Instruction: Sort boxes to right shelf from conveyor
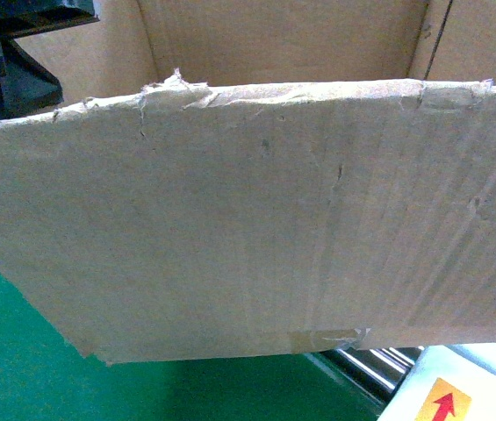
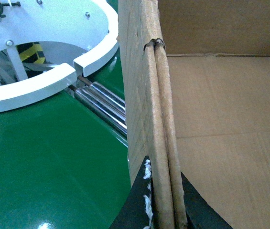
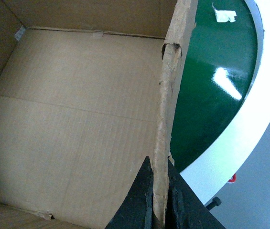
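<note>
The brown cardboard box [image 1: 248, 219] fills nearly all of the head view, its near wall tilted, with the lower left corner hanging above the dark-green conveyor belt [image 1: 37, 368]. The top edge of that wall is ragged and torn, and the open inside of the box shows above it.

In the left wrist view the left hand [image 2: 166, 210] pinches 1 side wall of the box from above: a black finger [image 2: 137, 200] lies against the outer face and another against the inner face, with the doubled cardboard edge between them. To the left of the wall lie the green belt, 2 shiny metal rollers [image 2: 101, 102] and the white curved rim [image 2: 29, 88] of the conveyor.

In the right wrist view the right hand [image 3: 159, 205] is clamped on the opposite wall in the same way, 1 black finger [image 3: 137, 202] on the inside and 1 on the outside of the torn edge. The bare floor of the box lies to the left, with a small white label strip [image 3: 20, 32] in the far corner. To the right run the green belt, a scrap of pale tape [image 3: 224, 15] on it, and the curved white rim [image 3: 230, 143].
</note>
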{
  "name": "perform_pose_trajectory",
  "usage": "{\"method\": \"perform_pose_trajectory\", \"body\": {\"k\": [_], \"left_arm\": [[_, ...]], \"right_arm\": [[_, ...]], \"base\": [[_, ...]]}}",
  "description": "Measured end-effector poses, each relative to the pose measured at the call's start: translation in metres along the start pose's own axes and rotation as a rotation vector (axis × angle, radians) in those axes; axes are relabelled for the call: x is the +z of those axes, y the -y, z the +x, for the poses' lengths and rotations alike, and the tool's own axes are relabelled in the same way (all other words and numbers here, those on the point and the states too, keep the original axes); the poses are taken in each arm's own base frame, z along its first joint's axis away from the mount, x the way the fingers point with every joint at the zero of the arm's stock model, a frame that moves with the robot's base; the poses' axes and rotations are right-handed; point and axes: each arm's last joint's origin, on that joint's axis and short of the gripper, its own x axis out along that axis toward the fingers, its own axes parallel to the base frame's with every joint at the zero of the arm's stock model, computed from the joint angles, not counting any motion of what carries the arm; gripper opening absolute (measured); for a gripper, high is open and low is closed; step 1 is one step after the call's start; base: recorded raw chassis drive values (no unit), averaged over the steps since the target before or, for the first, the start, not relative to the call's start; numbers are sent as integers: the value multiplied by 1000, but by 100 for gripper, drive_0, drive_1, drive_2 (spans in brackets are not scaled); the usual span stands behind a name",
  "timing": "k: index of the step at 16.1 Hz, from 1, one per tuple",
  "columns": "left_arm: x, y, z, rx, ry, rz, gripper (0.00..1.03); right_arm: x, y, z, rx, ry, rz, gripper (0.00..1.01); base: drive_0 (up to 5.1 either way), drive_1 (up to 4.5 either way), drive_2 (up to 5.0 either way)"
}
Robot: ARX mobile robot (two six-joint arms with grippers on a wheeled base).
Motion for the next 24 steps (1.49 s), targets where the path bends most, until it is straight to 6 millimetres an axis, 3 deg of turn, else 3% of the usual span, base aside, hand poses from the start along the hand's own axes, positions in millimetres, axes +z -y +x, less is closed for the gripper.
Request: {"method": "perform_pose_trajectory", "body": {"k": [4,8,14,24], "left_arm": [[0,0,0,0,-1,-1,3],[0,0,1,-1,3,6,3],[0,0,1,0,-2,7,3],[0,1,1,-4,1,7,3]], "right_arm": [[0,0,0,0,0,0,2],[0,0,1,0,-1,0,2],[0,0,0,2,-3,0,2],[0,1,0,-1,0,2,2]], "base": [[-111,-148,-75],[-116,-528,297],[250,-571,34],[-88,-88,-88]]}}
